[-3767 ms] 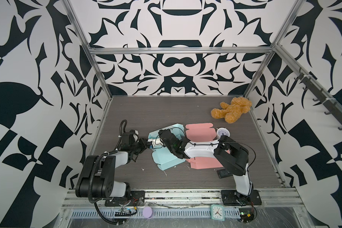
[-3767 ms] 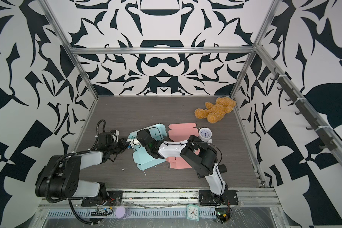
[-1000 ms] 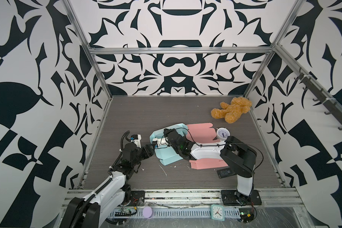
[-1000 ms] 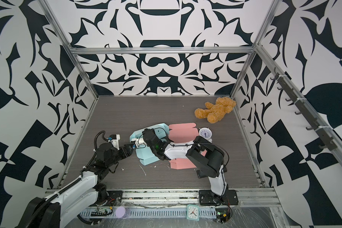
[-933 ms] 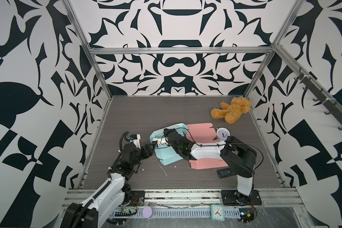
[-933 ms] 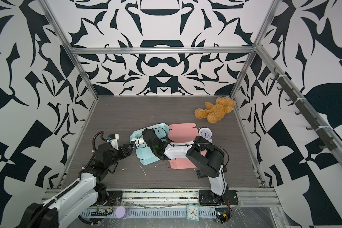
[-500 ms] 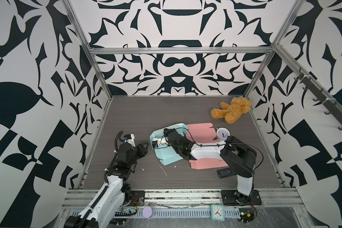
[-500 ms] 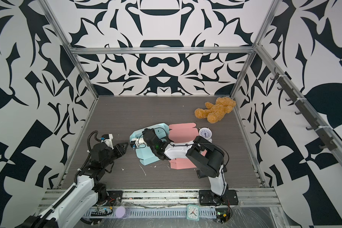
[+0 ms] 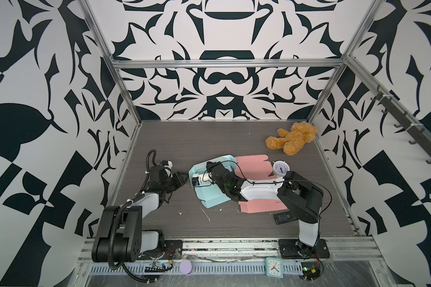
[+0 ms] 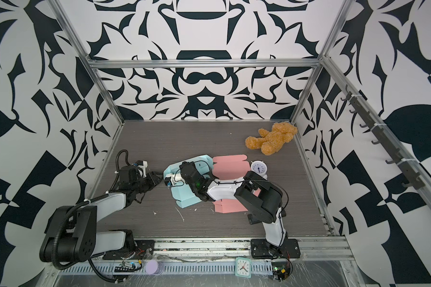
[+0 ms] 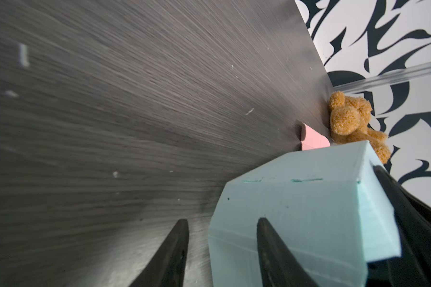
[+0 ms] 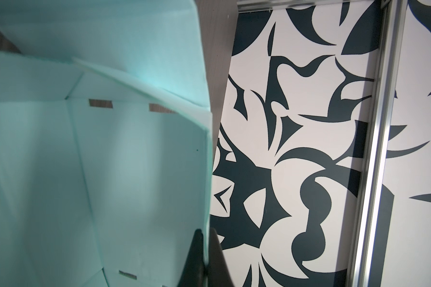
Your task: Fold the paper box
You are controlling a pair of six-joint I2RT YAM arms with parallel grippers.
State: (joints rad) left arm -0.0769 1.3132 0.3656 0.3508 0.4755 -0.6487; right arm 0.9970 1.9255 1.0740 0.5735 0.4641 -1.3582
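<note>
Paper box lay on a dark wood-grain tabletop inside black-and-white patterned walls. Right gripper pinched its wall; the left gripper held its fingers spread beside it.

You're seeing a teddy bear lying by the far right corner, a white clock standing nearer, a teal clock sitting on the front rail.

Pale teal paper box, partly folded with walls raised, lies centre-scene.

No legible text, alarm clock (numerals unreadable)
</note>
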